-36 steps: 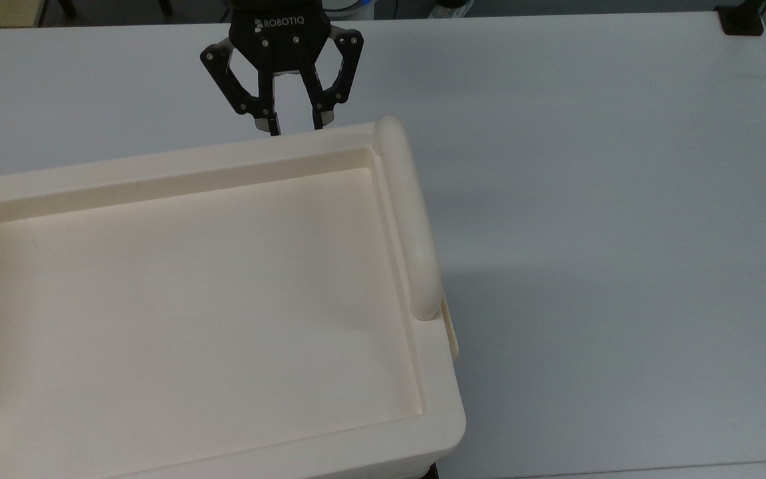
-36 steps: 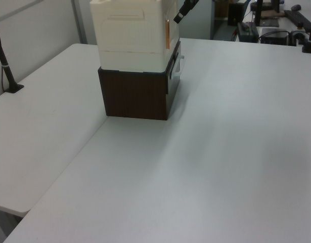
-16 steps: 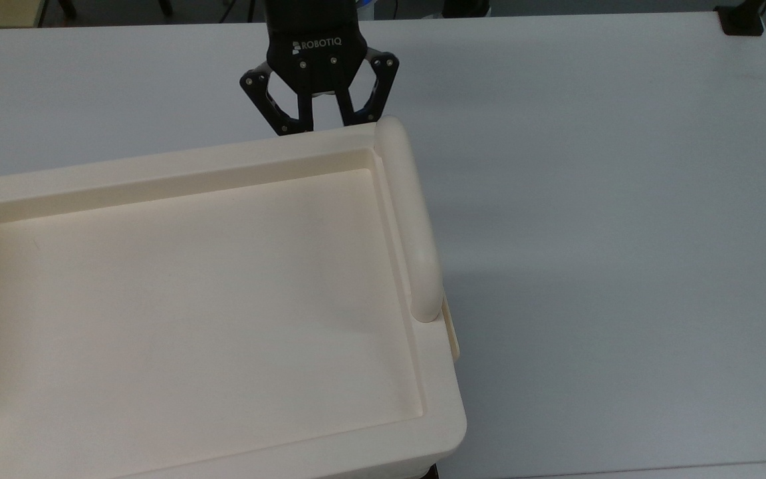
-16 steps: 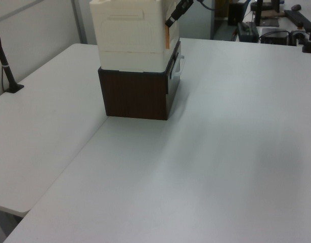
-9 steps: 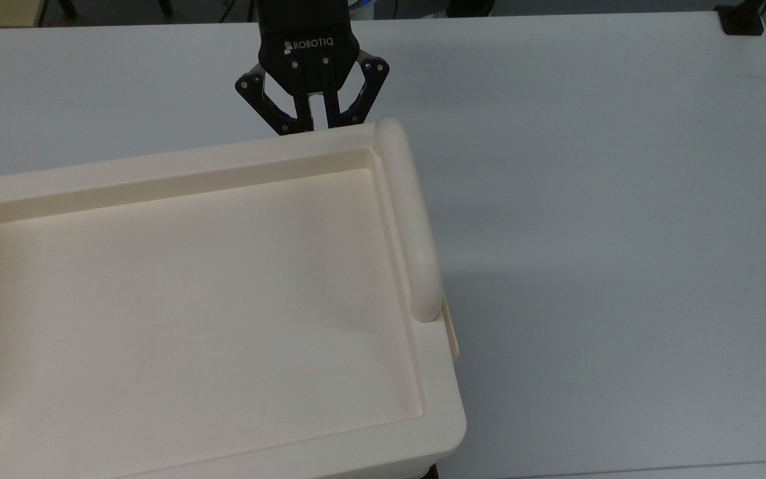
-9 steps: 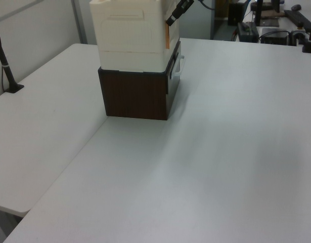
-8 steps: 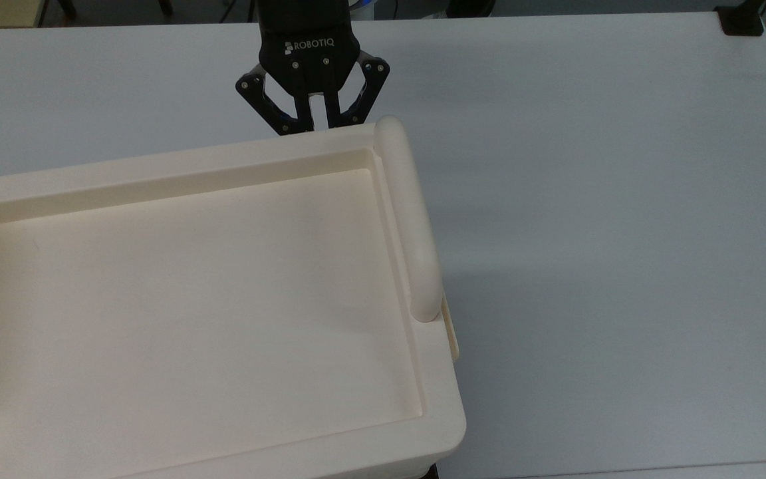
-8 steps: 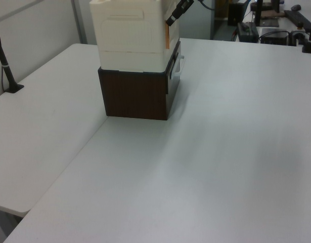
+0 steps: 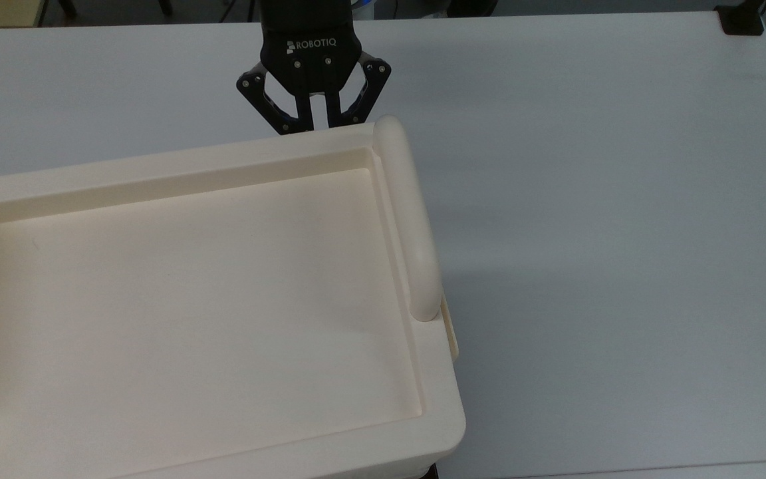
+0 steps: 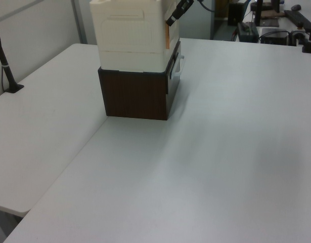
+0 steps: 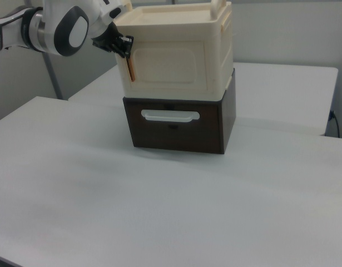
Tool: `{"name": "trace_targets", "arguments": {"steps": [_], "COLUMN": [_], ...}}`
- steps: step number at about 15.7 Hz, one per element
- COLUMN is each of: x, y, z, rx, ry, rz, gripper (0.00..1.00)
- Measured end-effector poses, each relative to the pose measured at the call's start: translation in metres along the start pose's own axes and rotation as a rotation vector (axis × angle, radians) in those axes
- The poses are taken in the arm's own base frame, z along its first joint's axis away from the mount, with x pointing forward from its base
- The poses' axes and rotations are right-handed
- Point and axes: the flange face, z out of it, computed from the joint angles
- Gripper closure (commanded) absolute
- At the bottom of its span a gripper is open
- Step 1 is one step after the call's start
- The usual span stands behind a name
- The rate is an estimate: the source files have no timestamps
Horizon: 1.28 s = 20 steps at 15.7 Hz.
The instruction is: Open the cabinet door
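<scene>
Reaching in at the upper corner of the cabinet point(image 11: 176, 53), the gripper point(image 9: 313, 126) sits against the side where the cabinet door point(image 11: 168, 67) has an orange-brown strip along its edge; its fingers look drawn close together, but their tips pass behind the cabinet's rim in the top view, and they pinch the door's edge. The step in hand appears to be catching the door's edge; the next move likely calls for pulling that edge outward so the panel swings from the front face. The door looks closed or barely cracked. The cabinet rests on a dark brown drawer unit point(image 11: 179, 125) with a white drawer pull point(image 11: 169, 115), on the white table point(image 10: 221, 152). Its recessed top point(image 9: 190, 299), beside the bar handle point(image 9: 409, 219), holds nothing.
</scene>
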Motion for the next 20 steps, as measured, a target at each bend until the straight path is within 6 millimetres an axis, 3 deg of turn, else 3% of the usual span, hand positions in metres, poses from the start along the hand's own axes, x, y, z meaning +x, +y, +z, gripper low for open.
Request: {"name": "trace_targets", "arguments": {"steps": [20], "x": [-0.004], "y": [0.009], "z": [-0.013], "rx": [0.019], "ry": [-0.125], "rz": [-0.086], "gripper": [1.0]}}
